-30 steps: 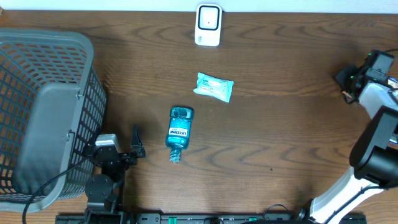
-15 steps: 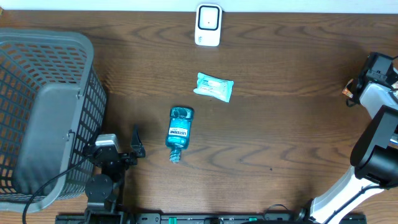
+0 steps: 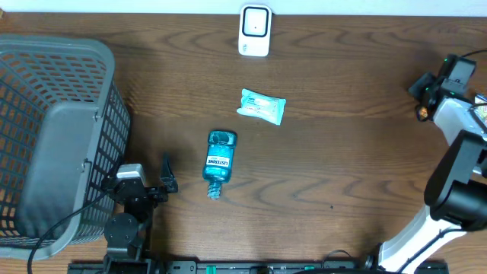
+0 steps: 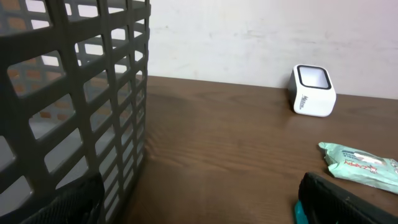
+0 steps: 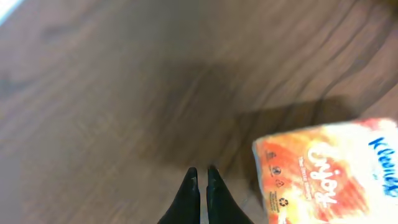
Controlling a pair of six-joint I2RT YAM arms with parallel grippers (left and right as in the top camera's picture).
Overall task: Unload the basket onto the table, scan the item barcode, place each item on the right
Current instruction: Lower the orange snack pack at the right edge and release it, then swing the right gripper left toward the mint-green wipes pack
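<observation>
- Because seemingly liquid-filled, expect heft and slickness from the rigid mouthwash bottle.
- Grip across its labelled middle.
- Note left gripper spread wide, right gripper pinched together, both empty.

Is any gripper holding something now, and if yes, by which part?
Nothing is held. The left gripper is open and empty; the right gripper is shut on nothing, near a tissue pack.

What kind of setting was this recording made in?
Probably a mock shop checkout on a wooden table: a white barcode scanner, a grey basket, and a mouthwash bottle and teal packet lying loose.
</observation>
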